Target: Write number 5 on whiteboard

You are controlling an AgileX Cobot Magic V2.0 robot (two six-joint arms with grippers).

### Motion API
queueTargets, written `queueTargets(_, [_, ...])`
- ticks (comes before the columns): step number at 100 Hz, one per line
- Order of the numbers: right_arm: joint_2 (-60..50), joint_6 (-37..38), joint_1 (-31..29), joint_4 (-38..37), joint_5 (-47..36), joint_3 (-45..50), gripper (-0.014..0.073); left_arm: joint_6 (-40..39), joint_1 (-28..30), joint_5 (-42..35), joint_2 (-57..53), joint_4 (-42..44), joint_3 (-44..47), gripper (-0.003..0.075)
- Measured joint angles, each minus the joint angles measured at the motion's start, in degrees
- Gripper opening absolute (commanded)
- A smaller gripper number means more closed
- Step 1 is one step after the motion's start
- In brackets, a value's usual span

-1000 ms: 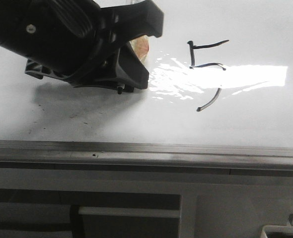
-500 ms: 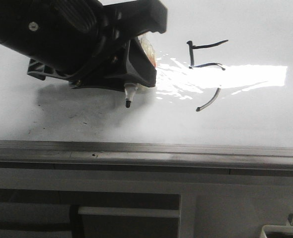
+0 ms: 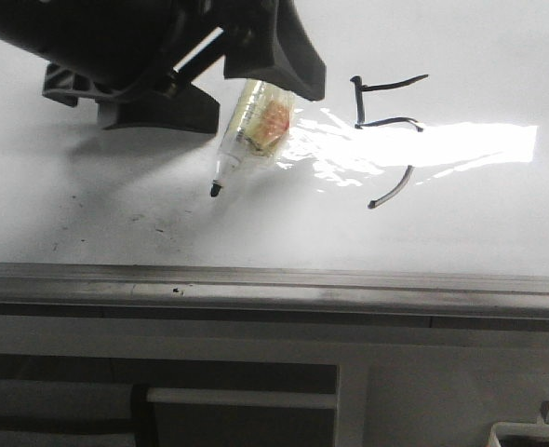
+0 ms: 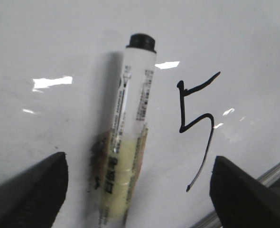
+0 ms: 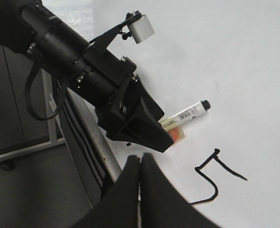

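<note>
Front view | marker point(image 3: 247, 130) flat on whiteboard point(image 3: 116, 214) | number 5 point(image 3: 386, 140) drawn

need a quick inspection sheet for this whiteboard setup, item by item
surface: whiteboard glossy white, strong glare patch, faint dark specks, grey edge rail at the near side
job's things: number 5 drawn in black, top bar, vertical stroke and curved belly all present
marker: lying flat on the board beside the digit, uncapped, tip toward the rail
clutter: nothing seen
left end effector: open, fingers either side of the marker, not touching it
right end effector: fingers together, nothing held
cables: black cable looped along the left arm
surroundings: grey frame and stand leg beyond the rail
</note>
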Motion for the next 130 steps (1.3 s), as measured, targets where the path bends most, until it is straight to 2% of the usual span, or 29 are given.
queueTargets(11, [-1.45, 0.0, 0.0, -0.27, -0.04, 0.0, -0.0065, 0.13, 0.92, 3.08, -4.58, 1.0, 0.11, 0.059])
queueTargets(23, [-5.52, 0.0, 0.0, -2.85, -0.14, 0.0, -0.0062, 0.13, 1.04, 7.22, -13.04, 5.52, 0.79, 0.0498])
queueTargets(35, [-11.99, 1.05, -0.1, -7.75, -0.91, 1.81, -0.0061, 0.26, 1.04, 10.83, -22.95, 13.85, 4.01, 0.0351])
queueTargets(40, [-15.07, 3.24, -0.35, -10.98, -1.02, 3.51, -0.0061, 0.37, 1.04, 12.08, -26.98, 16.35, 6.23, 0.0268])
queueTargets(56, [-26.78, 16.37, -2.81, -25.86, 0.64, 10.33, -0.0062, 0.37, 1.04, 13.44, -39.21, 18.41, 14.36, -0.0018])
queueTargets(65, [-33.41, 20.47, -3.47, -31.37, 2.72, 12.66, -0.0062, 0.37, 1.04, 13.73, -44.55, 18.41, 17.68, -0.002])
queueTargets(77, [-38.62, 22.0, -3.47, -33.62, 4.68, 13.44, -0.0063, 0.37, 1.04, 14.25, -48.8, 18.41, 20.34, -0.002])
queueTargets(130, [-38.91, 22.53, -3.47, -34.78, 4.79, 13.59, -0.0063, 0.37, 1.04, 14.26, -49.93, 18.31, 21.23, -0.002])
